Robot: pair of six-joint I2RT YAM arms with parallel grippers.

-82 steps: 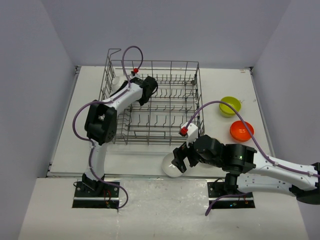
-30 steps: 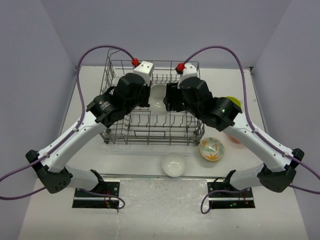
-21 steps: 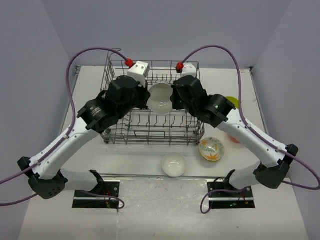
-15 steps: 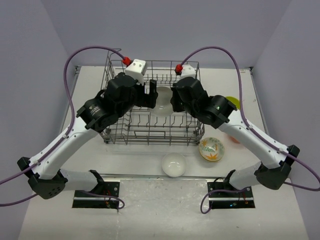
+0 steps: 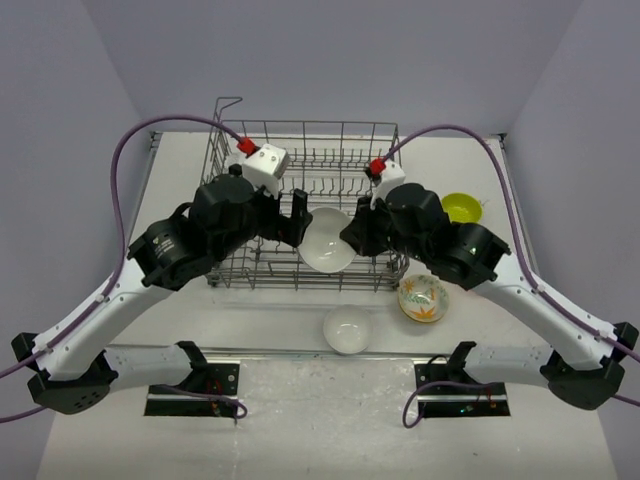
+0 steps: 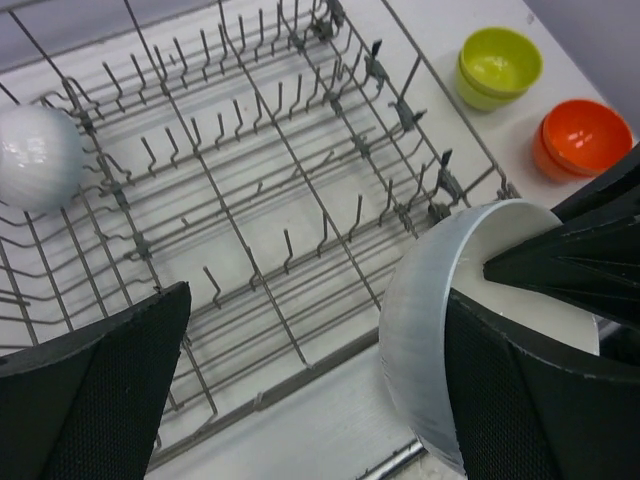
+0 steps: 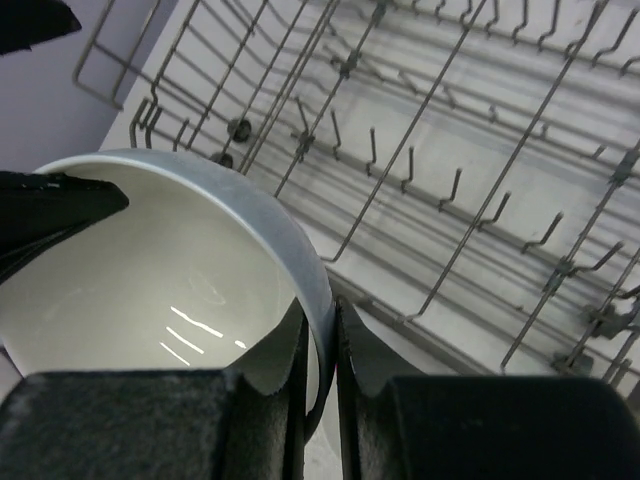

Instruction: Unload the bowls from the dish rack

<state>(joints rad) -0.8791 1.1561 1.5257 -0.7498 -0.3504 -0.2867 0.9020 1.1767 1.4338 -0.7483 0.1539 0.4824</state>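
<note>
A plain white bowl (image 5: 326, 242) (image 7: 150, 270) (image 6: 430, 320) hangs tilted over the near rail of the dish rack (image 5: 330, 140) (image 6: 250, 190) (image 7: 450, 150). My right gripper (image 5: 352, 236) (image 7: 320, 325) is shut on this bowl's rim, one finger inside and one outside. On its other side my left gripper (image 5: 296, 218) (image 6: 318, 300) stands open, the bowl's outer wall close by its right finger (image 6: 540, 400). Another white bowl (image 6: 35, 155) rests among the tines in the rack's far left corner.
On the table in front of the rack sit a white bowl (image 5: 347, 329) and a floral bowl (image 5: 423, 297). To the rack's right are a yellow-green bowl (image 5: 459, 207) (image 6: 499, 65) and an orange bowl (image 6: 583, 138). The table's near edge lies just in front of the lone white bowl.
My left gripper opened and let go of the white bowl while my right gripper shut on its rim. Both arms drew back from the rack's middle to its near rail.
</note>
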